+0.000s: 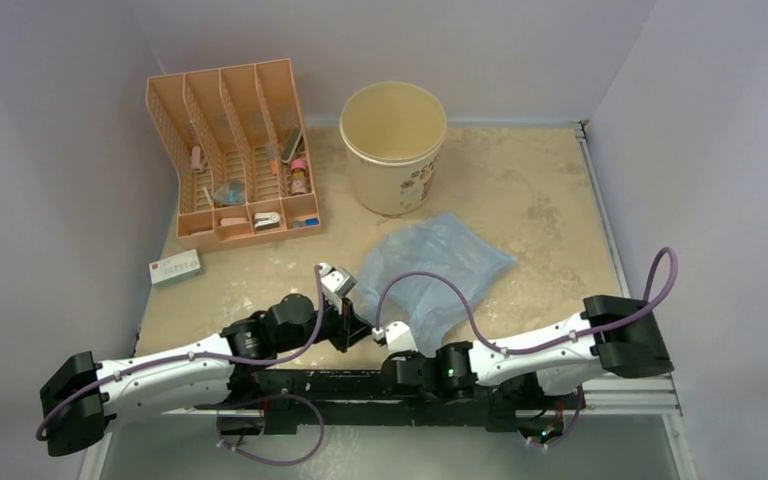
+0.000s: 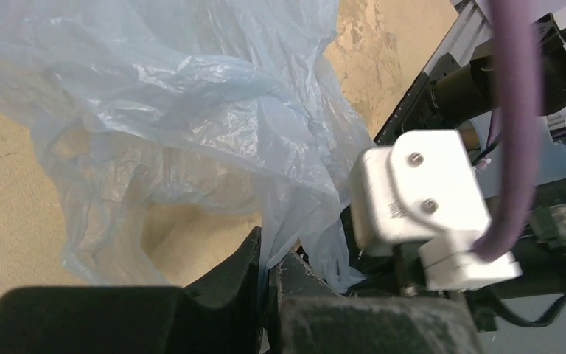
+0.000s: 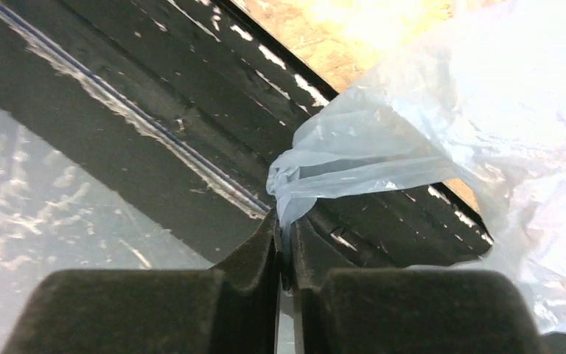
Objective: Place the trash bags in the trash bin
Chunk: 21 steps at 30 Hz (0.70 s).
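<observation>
Bag (image 1: 432, 270) lies crumpled on the table (image 1: 530, 190), between the arms and the bin (image 1: 393, 148), which stands upright, mouth open, a little apart from it. Both pincers are closed to a sliver on the bag's near edge: left gripper (image 2: 265, 279) on a thin fold, right gripper (image 3: 286, 254) on a bunched corner. Step in hand looks like regripping the bag. After that, raise the 2 grips together, high enough that the hanging film clears the rim, then lower inside. Thin film may slip or snag, so go slow.
</observation>
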Each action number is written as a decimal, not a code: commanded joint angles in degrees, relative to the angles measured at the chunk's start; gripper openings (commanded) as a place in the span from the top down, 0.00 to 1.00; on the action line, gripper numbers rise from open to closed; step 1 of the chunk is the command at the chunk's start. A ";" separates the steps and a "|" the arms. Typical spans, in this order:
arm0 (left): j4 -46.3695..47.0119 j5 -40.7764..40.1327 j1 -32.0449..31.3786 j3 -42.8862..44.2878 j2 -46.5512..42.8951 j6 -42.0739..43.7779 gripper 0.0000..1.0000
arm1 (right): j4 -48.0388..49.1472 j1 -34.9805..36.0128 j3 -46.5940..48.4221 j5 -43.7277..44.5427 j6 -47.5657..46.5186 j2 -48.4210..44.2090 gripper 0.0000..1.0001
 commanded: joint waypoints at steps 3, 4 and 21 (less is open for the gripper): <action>-1.91 -3.28 -0.10 0.85 -3.39 -2.57 1.00 | 9.69 -3.70 -3.52 7.74 2.43 -15.85 1.00; -2.08 -4.38 -0.09 0.62 -4.07 -2.98 1.00 | 13.47 -7.50 -5.49 5.92 1.45 -20.16 1.00; 39.61 6.16 -0.09 -13.87 -2.03 -8.36 0.81 | 75.74 -38.20 -25.27 -28.25 15.72 -30.87 1.00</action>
